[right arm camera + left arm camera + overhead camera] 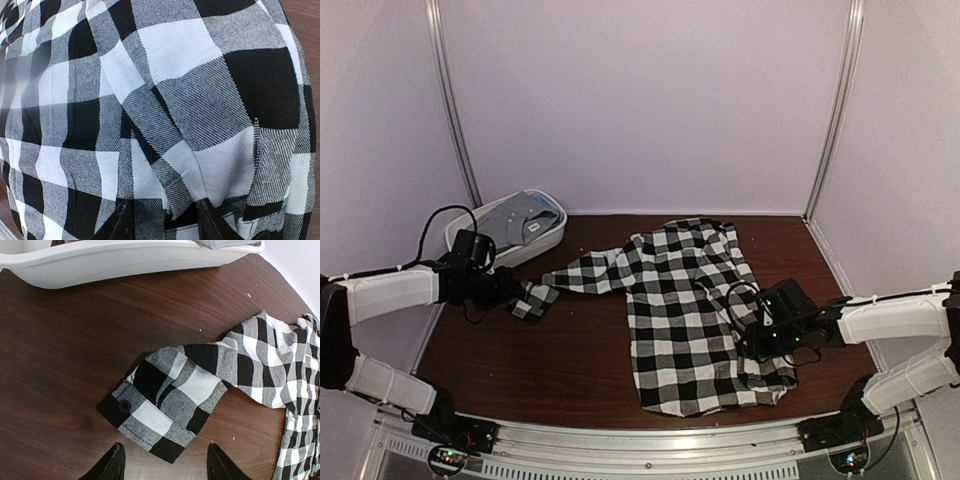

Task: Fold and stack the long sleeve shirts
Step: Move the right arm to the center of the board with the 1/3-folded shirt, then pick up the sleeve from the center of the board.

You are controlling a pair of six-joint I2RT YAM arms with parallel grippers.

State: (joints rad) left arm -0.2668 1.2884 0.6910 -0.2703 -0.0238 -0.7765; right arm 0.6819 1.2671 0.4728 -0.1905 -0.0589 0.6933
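The black-and-white checked long sleeve shirt (685,310) lies spread on the brown table, its left sleeve stretched leftward. The buttoned cuff (150,415) rests flat on the wood. My left gripper (167,469) hovers just short of that cuff, open, with nothing between its fingers (112,467). My right gripper (167,225) sits low on the shirt's right side (752,338). Its jaws stand apart with a raised fold of checked cloth (185,150) between and ahead of them. The grey long sleeve shirt (518,220) lies in the tub; its edge shows in the left wrist view (225,243).
A white oval tub (552,232) stands at the back left, its wall (125,262) close beyond the cuff. Pale walls enclose the table on three sides. A metal rail (650,450) runs along the near edge by the arm bases.
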